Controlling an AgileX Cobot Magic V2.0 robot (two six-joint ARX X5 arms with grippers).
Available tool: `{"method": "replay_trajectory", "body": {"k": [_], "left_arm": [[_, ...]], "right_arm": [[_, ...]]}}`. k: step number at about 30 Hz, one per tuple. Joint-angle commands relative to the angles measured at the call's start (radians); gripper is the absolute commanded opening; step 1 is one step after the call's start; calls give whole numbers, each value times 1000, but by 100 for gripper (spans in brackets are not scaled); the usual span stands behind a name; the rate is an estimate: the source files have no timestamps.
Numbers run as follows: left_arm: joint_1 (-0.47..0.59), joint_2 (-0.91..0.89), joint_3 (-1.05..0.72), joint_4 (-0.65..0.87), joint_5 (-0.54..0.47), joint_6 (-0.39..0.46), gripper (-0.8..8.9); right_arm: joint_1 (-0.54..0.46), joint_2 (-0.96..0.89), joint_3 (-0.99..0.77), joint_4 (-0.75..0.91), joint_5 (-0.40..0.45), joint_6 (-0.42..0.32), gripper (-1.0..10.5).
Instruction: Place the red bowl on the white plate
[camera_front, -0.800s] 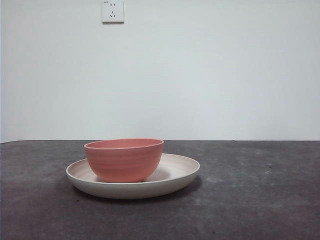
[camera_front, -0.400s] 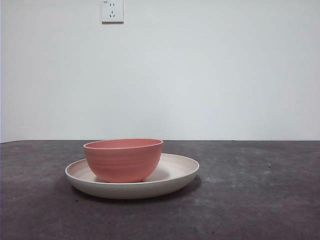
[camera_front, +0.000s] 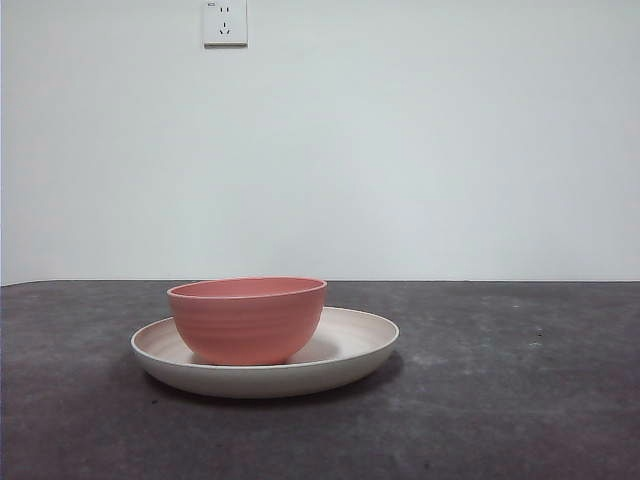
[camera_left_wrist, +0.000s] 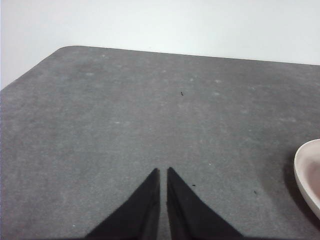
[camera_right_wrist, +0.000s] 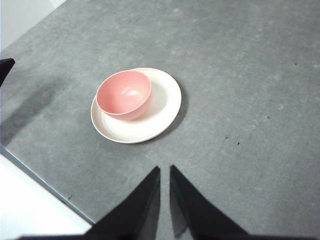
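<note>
The red bowl (camera_front: 247, 319) stands upright inside the white plate (camera_front: 350, 350), off-centre toward the plate's left in the front view. From the right wrist view the red bowl (camera_right_wrist: 124, 93) rests on the white plate (camera_right_wrist: 162, 107), well below and apart from my right gripper (camera_right_wrist: 164, 171), whose jaws are shut and empty. My left gripper (camera_left_wrist: 163, 172) is shut over bare table, with only the rim of the white plate (camera_left_wrist: 306, 172) showing at the side. Neither gripper appears in the front view.
A dark grey table (camera_front: 500, 400) carries the plate. The table's edge (camera_right_wrist: 45, 182) runs close to the plate in the right wrist view. A dark tip (camera_right_wrist: 6, 65) shows at that view's side. A white wall with a socket (camera_front: 225, 22) stands behind.
The bowl and plate stayed in the same place between the earliest frame and now; nothing moves in the front view.
</note>
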Motion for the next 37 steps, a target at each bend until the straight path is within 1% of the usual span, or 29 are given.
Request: {"method": "replay_trajectory", "body": {"k": [1, 18, 20, 22, 23, 24, 25, 26, 27, 28, 30, 33, 37], "left_arm": [[-3, -2, -21, -6, -2, 8, 24], [-3, -2, -21, -6, -2, 8, 24], [-2, -2, -20, -6, -2, 8, 24], [-2, -2, -20, -6, -2, 8, 24], [-2, -2, -20, -6, -2, 8, 24], [-2, -2, -20, -6, -2, 8, 24], [-2, -2, -20, -6, -2, 8, 24], [-2, -2, -20, -6, -2, 8, 24], [-2, -2, -20, -6, -2, 8, 24], [-2, -2, -20, -6, -2, 8, 24], [-2, -2, -20, -6, -2, 8, 24], [-2, -2, -20, -6, -2, 8, 24], [-2, -2, -20, -6, -2, 8, 24]], "right_arm": [[5, 5, 8, 10, 0, 4, 27], [3, 4, 6, 16, 2, 3, 27], [-25, -6, 0, 23, 1, 2, 27], [-66, -22, -37, 64, -30, 1, 27], [-87, -37, -64, 92, -48, -14, 27], [-117, -63, -111, 150, -52, -55, 27], [-141, -90, -155, 208, -51, -64, 27], [-164, -121, -208, 277, -48, -71, 27], [-193, -166, -288, 376, -44, -94, 27], [-211, -198, -347, 439, -36, -116, 27], [-257, -282, -496, 599, -6, -148, 27], [-336, -415, -714, 789, 4, -154, 27], [-422, -552, -902, 873, 3, -152, 27]]}}
